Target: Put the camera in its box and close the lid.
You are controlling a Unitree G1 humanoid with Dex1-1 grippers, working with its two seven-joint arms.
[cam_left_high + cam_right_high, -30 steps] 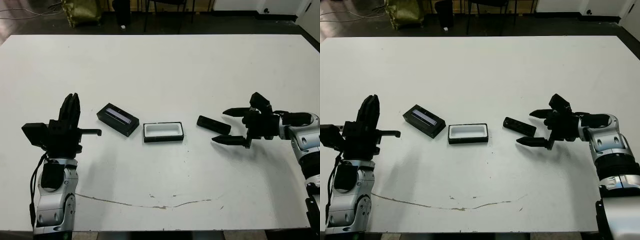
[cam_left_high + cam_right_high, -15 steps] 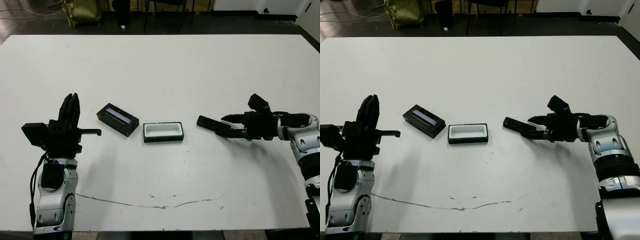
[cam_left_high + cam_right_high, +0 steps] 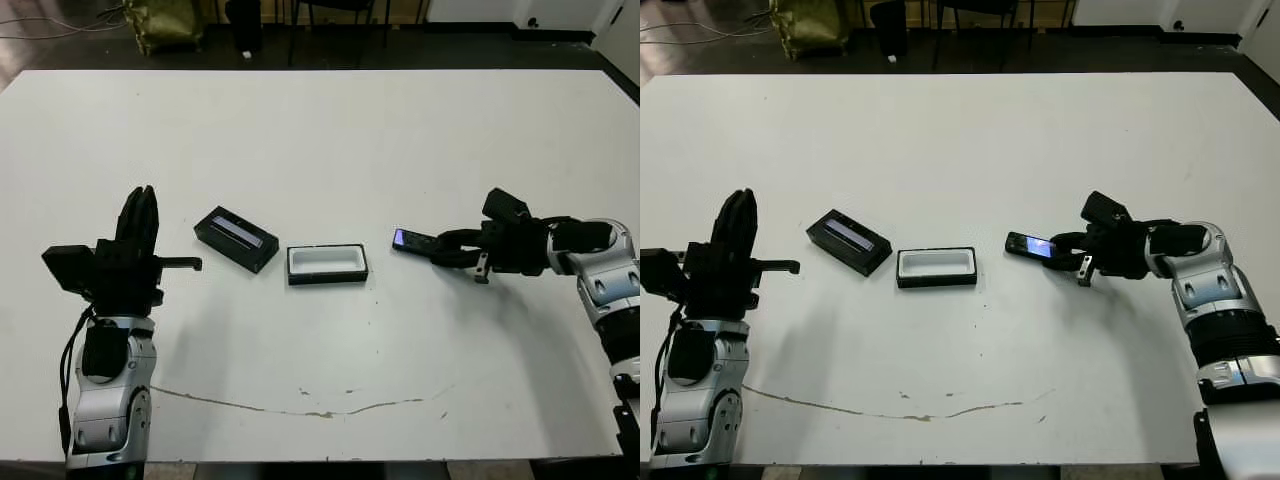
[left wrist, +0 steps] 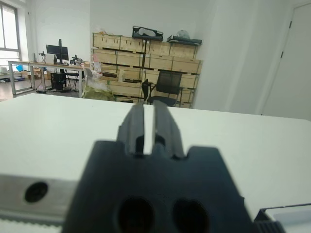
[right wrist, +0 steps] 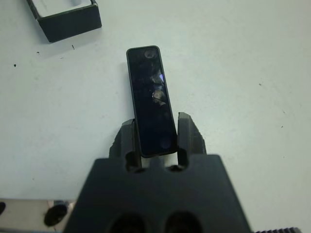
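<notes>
Clamping the slim glossy black camera (image 5: pixel 151 99), right gripper (image 5: pixel 155 138) jaws closed.

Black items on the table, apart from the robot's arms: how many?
3. The lid lies toward the robot's left, the open white-lined box just right of it at the middle, and the camera further right, its end between the right gripper jaws.

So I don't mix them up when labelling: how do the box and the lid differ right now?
The box shows a white lining, open side up; the lid shows a black top with a glossy bluish window. The box lies square to the table edge; the lid sits angled, at its left. Both are black, rectangular, untouched.
</notes>
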